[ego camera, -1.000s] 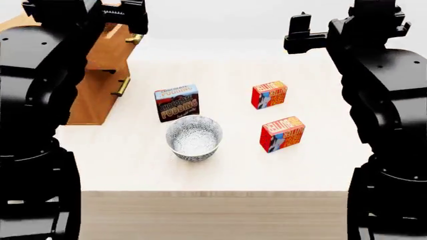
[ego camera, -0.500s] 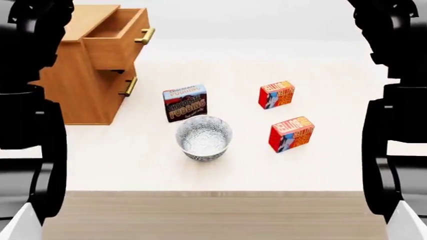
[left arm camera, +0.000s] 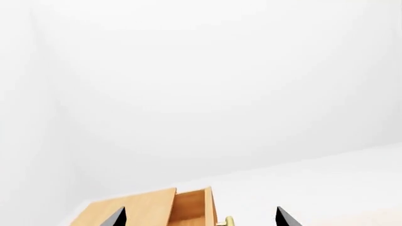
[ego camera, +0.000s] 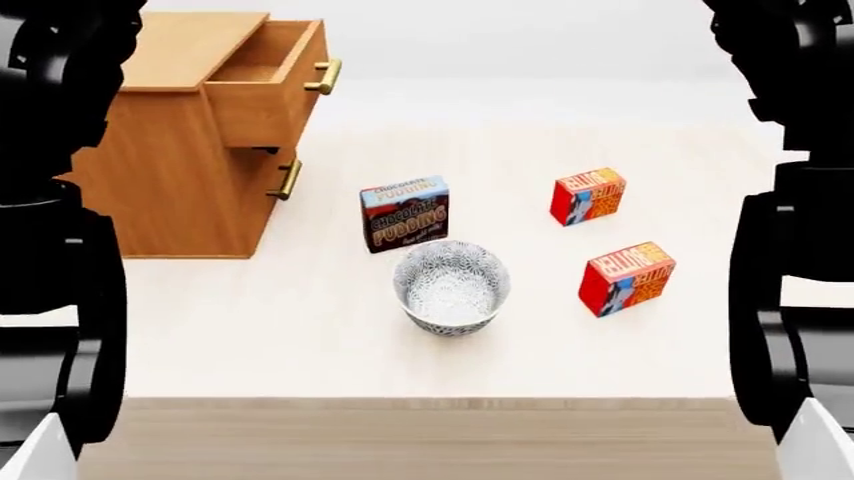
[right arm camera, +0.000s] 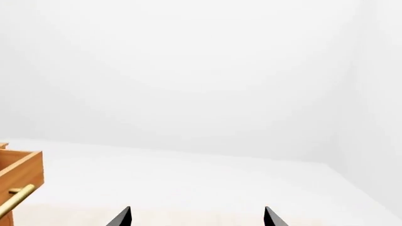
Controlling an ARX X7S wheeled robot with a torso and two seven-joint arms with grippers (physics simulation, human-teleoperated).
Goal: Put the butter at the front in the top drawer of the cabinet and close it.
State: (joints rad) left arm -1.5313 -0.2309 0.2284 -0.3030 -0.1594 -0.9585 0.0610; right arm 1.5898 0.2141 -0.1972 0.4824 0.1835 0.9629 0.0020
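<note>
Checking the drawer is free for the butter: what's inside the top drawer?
The open top drawer shows only bare wooden walls; its floor is hidden behind the front panel, so contents cannot be confirmed.

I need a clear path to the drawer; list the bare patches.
Bare: pale tabletop between wooden cabinet and patterned bowl, and the strip before the bowl. Crowded: bowl against brown pudding box; two red butter boxes at right.
</note>
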